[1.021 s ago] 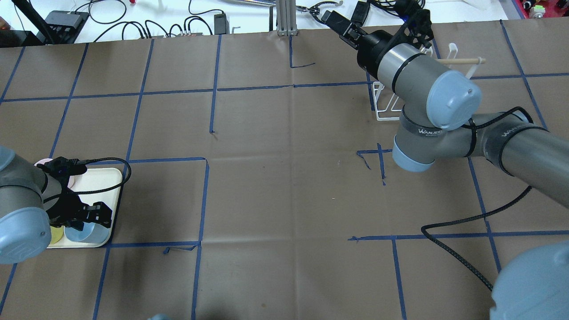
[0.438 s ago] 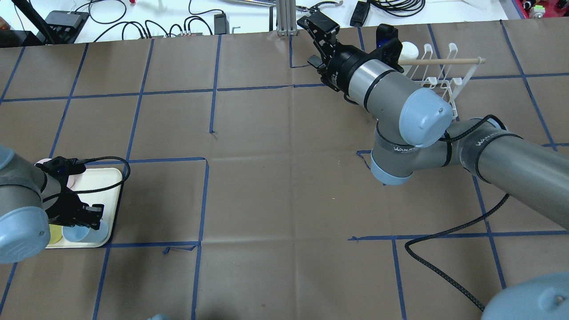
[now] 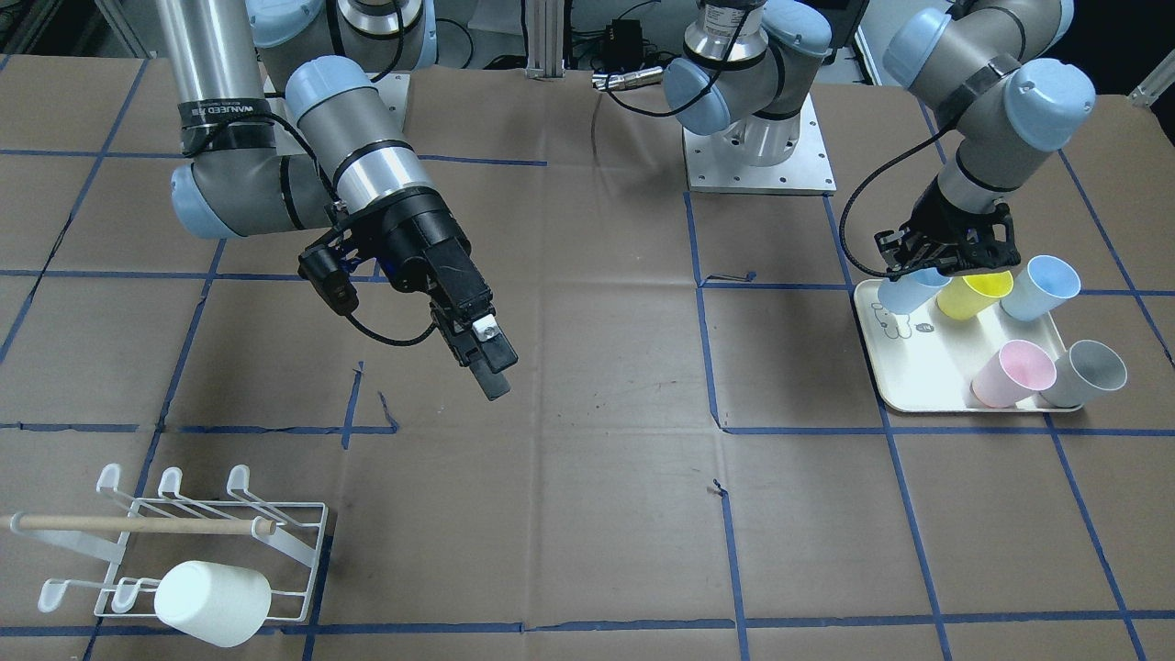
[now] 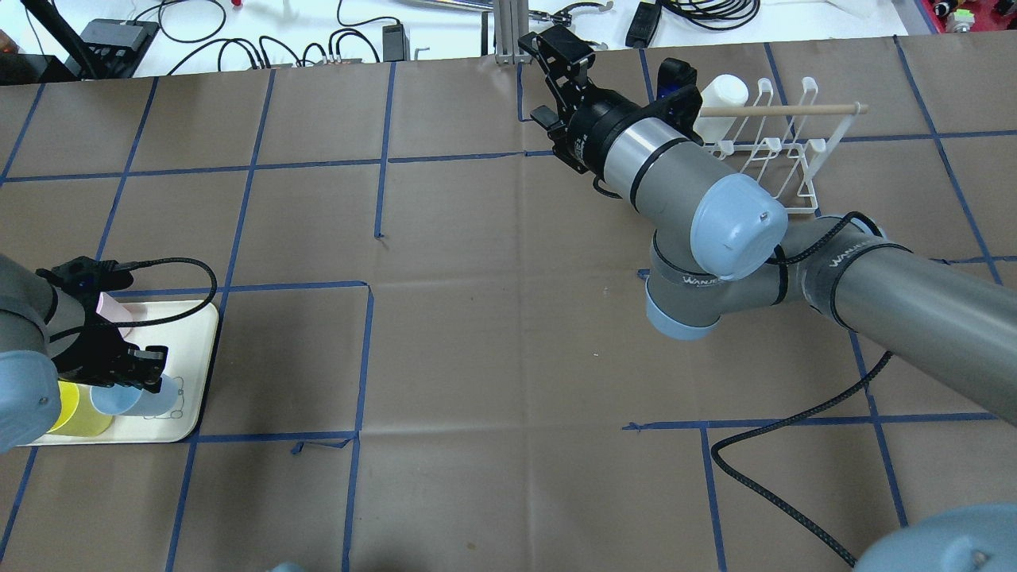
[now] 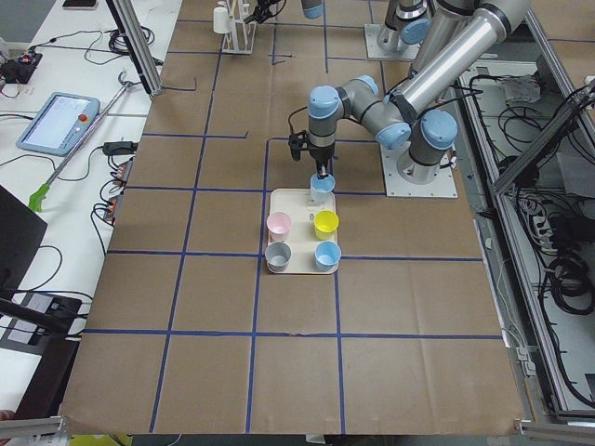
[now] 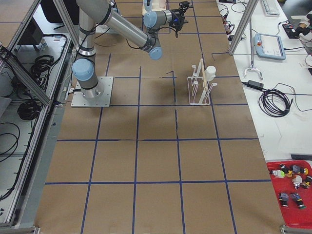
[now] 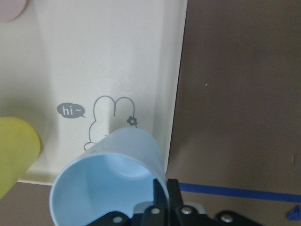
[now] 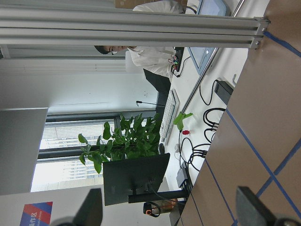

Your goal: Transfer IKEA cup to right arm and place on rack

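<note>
My left gripper is shut on the rim of a light-blue IKEA cup and holds it tilted just above the cream tray. The cup also shows in the front view, under the left gripper. My right gripper hangs open and empty above the table's far middle, to the left of the white wire rack. Its fingers stand wide apart in the right wrist view. A white cup sits on the rack.
The tray carries a yellow cup, another light-blue cup, a pink cup and a grey cup. Cables and an aluminium post lie beyond the far table edge. My right arm's cable trails over the table.
My right arm has swung left, away from the rack, uncovering it and the white cup. My left gripper has closed on the light-blue cup and raised it, tilted.
</note>
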Action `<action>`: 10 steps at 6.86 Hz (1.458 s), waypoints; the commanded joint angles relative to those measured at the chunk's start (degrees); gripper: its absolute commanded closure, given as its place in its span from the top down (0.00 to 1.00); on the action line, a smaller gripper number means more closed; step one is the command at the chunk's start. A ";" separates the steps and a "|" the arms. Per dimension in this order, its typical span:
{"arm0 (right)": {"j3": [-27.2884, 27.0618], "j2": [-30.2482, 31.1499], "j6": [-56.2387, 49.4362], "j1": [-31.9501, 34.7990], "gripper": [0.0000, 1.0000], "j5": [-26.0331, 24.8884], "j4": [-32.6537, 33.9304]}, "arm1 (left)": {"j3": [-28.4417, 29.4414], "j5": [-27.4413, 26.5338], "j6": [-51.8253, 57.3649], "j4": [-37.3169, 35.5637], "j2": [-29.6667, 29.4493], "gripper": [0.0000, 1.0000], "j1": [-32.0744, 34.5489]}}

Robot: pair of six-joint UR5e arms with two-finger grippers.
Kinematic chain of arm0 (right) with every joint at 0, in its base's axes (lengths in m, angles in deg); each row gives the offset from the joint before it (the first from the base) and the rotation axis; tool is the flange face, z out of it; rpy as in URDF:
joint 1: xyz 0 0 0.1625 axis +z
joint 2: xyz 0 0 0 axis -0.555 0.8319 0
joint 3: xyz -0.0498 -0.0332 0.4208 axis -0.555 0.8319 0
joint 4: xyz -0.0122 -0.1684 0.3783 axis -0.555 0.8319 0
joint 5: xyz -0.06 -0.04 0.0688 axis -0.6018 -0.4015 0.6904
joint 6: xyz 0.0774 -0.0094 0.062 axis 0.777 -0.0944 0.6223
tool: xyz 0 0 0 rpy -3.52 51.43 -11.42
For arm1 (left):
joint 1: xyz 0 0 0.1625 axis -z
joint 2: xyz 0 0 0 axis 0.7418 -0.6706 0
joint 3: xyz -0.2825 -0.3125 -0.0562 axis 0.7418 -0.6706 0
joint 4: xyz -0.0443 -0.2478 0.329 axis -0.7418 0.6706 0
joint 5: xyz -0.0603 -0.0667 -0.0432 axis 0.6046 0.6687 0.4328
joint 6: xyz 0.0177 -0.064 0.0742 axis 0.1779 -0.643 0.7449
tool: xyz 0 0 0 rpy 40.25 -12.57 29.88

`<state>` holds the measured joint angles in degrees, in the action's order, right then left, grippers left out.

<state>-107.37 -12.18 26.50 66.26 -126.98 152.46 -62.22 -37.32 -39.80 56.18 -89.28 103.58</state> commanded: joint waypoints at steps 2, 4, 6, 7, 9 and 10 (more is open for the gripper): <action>-1.69 0.07 0.11 0.23 1.00 -0.14 -0.23 | 22.96 0.59 -1.53 24.56 -0.23 0.00 2.48; -1.87 0.42 0.11 0.23 1.00 0.21 -0.23 | 36.95 0.68 -1.88 33.04 -5.83 0.00 4.93; -1.87 0.24 0.19 0.23 1.00 0.39 0.21 | 46.91 3.20 -4.42 34.40 -12.60 0.00 9.23; -1.87 0.33 0.11 0.23 1.00 0.39 0.12 | 48.60 7.57 -4.44 32.66 -14.11 0.00 10.90; -1.78 0.33 0.19 0.23 1.00 0.39 0.21 | 46.44 20.92 -3.74 22.23 -14.21 0.00 14.59; -1.78 0.24 0.11 0.23 1.00 0.39 0.21 | 44.07 21.93 -3.21 16.35 -13.86 0.00 17.05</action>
<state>-109.16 -11.89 26.66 66.49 -126.59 152.65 -16.01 -18.76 -43.55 78.96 -103.31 117.96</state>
